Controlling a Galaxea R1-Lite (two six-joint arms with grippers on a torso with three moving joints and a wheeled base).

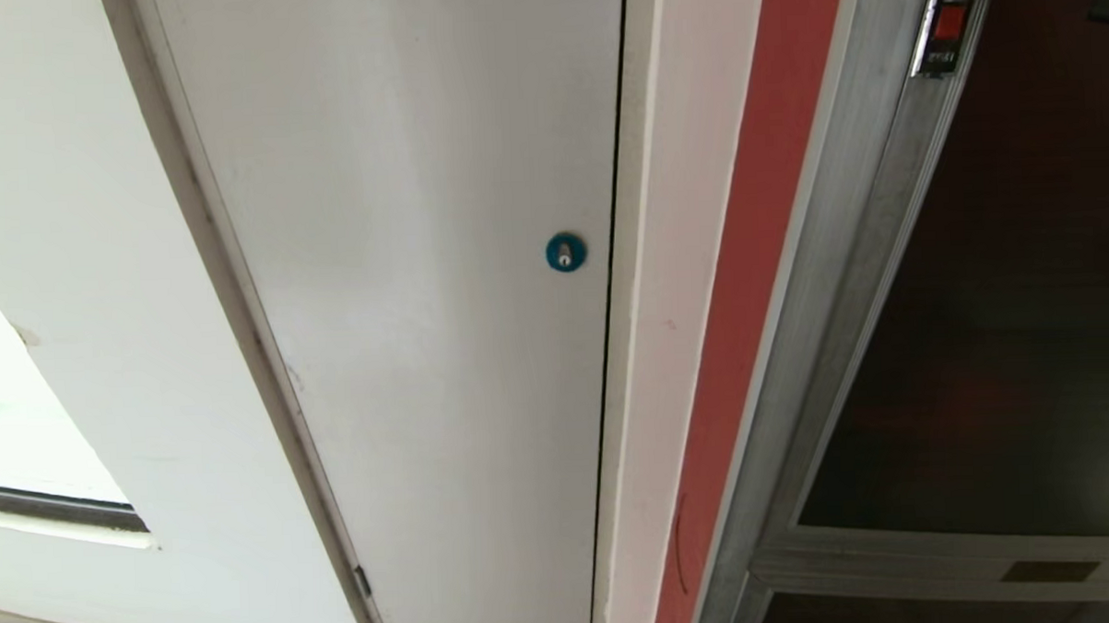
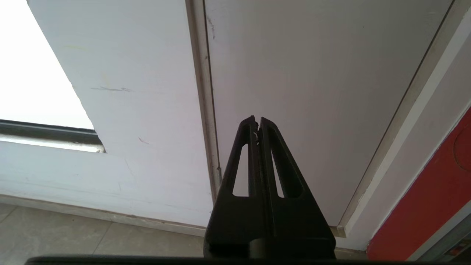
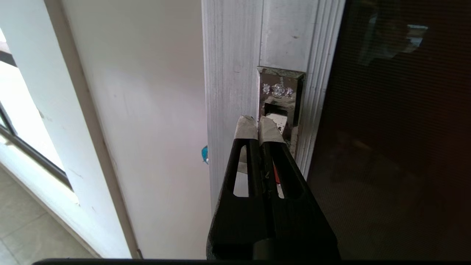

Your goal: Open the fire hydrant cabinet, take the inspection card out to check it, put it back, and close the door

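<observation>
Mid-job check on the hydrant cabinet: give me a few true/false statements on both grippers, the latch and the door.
1. The right gripper is shut, its tips at the door's latch. True.
2. The left gripper is holding the inspection card. False: it is shut on nothing, facing the white panel door.
3. The white panel door's round lock is blue. True.
4. The glass door is swung wide open. False: it sits in its silver frame.
</observation>
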